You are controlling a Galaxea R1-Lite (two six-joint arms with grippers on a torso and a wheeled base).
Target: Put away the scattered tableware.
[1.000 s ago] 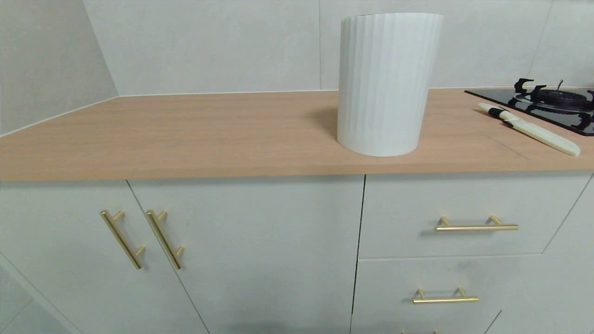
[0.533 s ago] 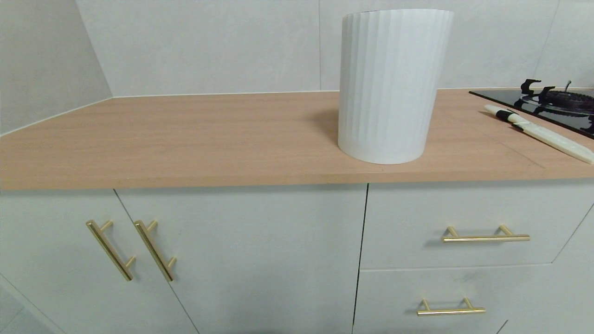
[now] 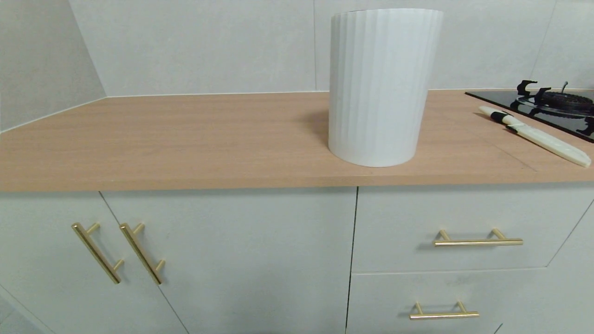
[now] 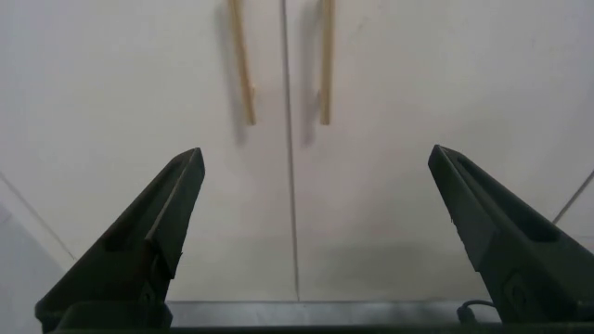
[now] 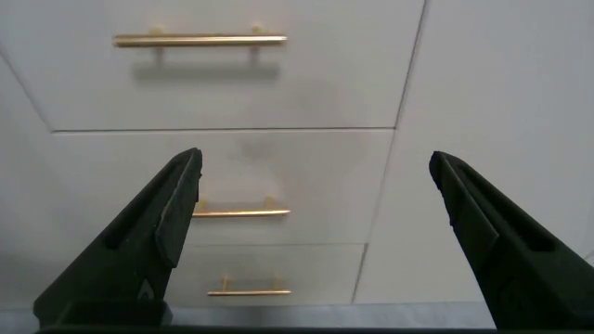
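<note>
A cream knife (image 3: 533, 136) lies flat on the wooden countertop (image 3: 185, 139), between a white ribbed holder (image 3: 383, 88) and the stove (image 3: 564, 98). Below counter level, the left gripper (image 4: 314, 158) and right gripper (image 5: 314, 156) (both spread wide, holding nothing) face the cabinet fronts (image 4: 390, 213), well apart from the knife.

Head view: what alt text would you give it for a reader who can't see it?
A tall white ribbed container stands near the front edge of a wooden countertop, with a cream-coloured knife lying to its right beside a black gas hob. Below are pale cabinet doors and drawers with gold bar handles.
</note>
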